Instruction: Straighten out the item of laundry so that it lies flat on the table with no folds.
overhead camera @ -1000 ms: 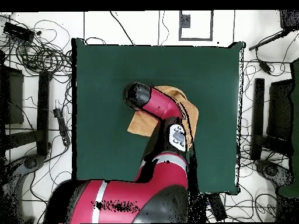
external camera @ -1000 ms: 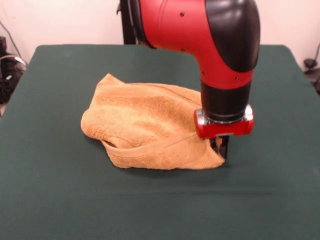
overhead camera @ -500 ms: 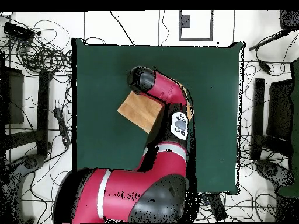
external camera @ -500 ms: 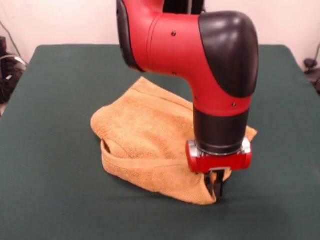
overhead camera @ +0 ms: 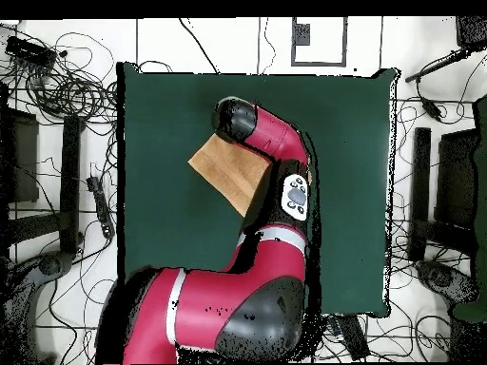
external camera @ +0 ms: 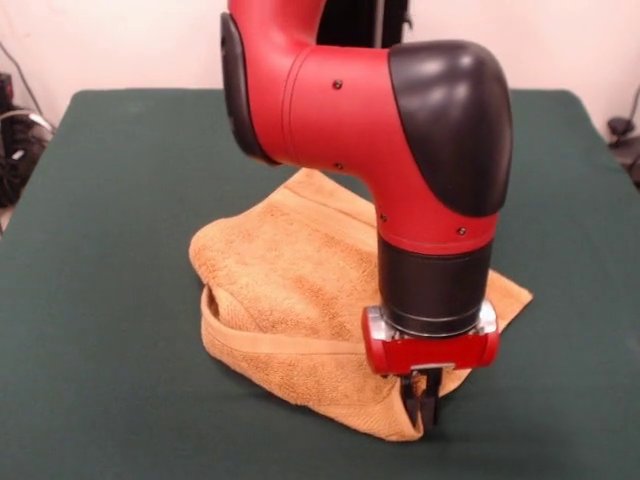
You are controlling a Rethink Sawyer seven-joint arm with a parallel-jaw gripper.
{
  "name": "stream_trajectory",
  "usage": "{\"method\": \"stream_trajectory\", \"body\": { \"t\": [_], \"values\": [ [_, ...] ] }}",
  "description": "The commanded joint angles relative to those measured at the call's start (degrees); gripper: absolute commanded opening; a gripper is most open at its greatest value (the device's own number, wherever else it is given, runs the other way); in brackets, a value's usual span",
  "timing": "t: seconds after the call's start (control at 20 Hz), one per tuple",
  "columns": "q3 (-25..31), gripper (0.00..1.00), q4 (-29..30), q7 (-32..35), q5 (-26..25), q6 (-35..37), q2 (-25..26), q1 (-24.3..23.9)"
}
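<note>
From the front, the dark green bench (external camera: 100,300) stretches wide and bare at the left. Moving rightward, the golden-orange towel (external camera: 290,290) sits a little right of the bench's middle, still bunched rather than flat. Its left side is rounded and doubled under, with a ribbed band running along the near lower edge like a lip, and a small dark gap showing above its left end where the layers part. The upper surface slopes up and back toward the far side, where a narrow strip of it shows behind the arm. Further right, one corner of the cloth lies out flat on the bench, pointing toward the right edge.

The red and black arm (external camera: 400,130) comes down over the towel's right half and hides much of it. Beneath the red collar, the gripper (external camera: 424,398) points straight down at the towel's near right corner, its dark tips drawn close together with the cloth's corner pinched between them, the fabric rising to meet them.

From overhead, the bench (overhead camera: 162,124) shows as a large green rectangle, and the towel (overhead camera: 228,166) appears as a tan slanted patch near its centre, its right part covered by the arm (overhead camera: 271,143). The gripper itself is hidden under the arm's black end there.
</note>
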Motion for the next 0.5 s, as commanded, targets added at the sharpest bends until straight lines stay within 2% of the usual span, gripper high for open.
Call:
{"method": "stream_trajectory", "body": {
  "t": [0.05,0.5],
  "values": [
    [5.77,0.00,3.12,14.89,-0.01,-7.78,6.20,-1.96],
    [6.11,0.00,8.19,13.02,-2.11,-7.90,3.08,-2.77]
  ]
}}
